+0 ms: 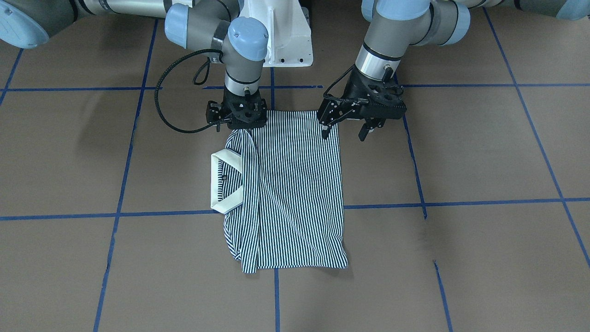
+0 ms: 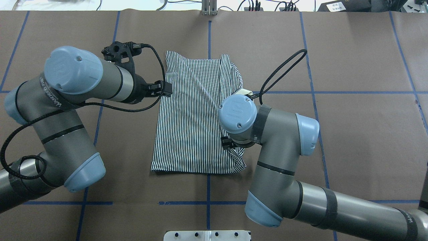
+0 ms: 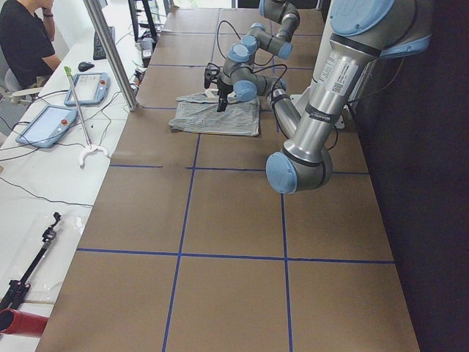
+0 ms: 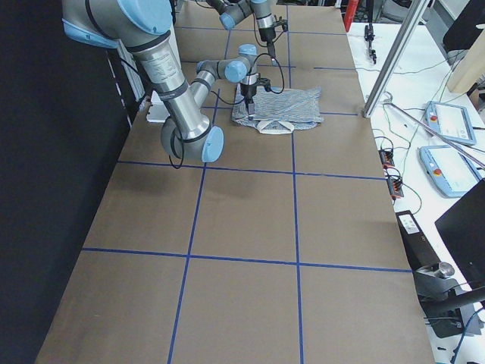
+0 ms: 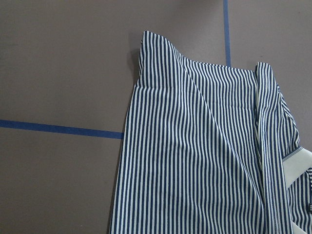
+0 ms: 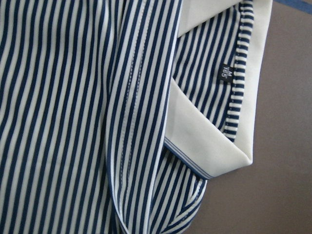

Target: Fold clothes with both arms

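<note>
The striped polo shirt [image 1: 295, 184] lies mid-surface [image 1: 461, 152], laid out as a broad rectangle, with its cream collar [image 1: 216, 182] poking out on the robot's right side. The right end effector [image 1: 237, 121] is low over the corner nearest the robot; can't tell if it's clamped. The left end effector [image 1: 344, 133] hangs splayed high over the shirt's left edge, holding nothing. Risk imo: 1 arm pulling alone drags the layers and skews the fold.

Grey-silver jointed left arm [image 2: 63, 140], matching right arm [image 2: 277, 157], light blue domed joint caps [image 2: 237, 113], looped black cables [image 2: 283, 66].
</note>
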Robot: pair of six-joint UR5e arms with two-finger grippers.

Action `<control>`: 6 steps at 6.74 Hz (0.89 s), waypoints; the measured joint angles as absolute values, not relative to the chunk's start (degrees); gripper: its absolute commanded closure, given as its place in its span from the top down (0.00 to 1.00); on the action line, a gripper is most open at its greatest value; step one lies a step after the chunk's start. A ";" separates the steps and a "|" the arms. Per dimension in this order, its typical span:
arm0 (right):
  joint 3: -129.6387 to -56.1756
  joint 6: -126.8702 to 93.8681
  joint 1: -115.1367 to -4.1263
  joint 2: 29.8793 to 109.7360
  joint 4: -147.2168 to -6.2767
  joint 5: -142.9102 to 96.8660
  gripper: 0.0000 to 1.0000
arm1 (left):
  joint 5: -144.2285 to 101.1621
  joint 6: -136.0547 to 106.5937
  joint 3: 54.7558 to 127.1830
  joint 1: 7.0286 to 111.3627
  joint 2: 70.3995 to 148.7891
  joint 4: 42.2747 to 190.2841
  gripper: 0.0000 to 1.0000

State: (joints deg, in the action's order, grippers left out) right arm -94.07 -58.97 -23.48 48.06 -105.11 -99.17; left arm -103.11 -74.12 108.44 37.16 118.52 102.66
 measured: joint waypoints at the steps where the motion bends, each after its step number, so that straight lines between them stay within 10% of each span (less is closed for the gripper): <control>1: -92.53 -58.92 -23.33 47.69 -104.17 -99.34 1.00 | -103.10 -74.10 108.45 37.20 118.49 102.66 1.00; 6: -90.86 -58.51 -22.93 48.93 -103.97 -99.54 1.00 | -103.11 -74.09 108.52 37.18 118.53 102.73 1.00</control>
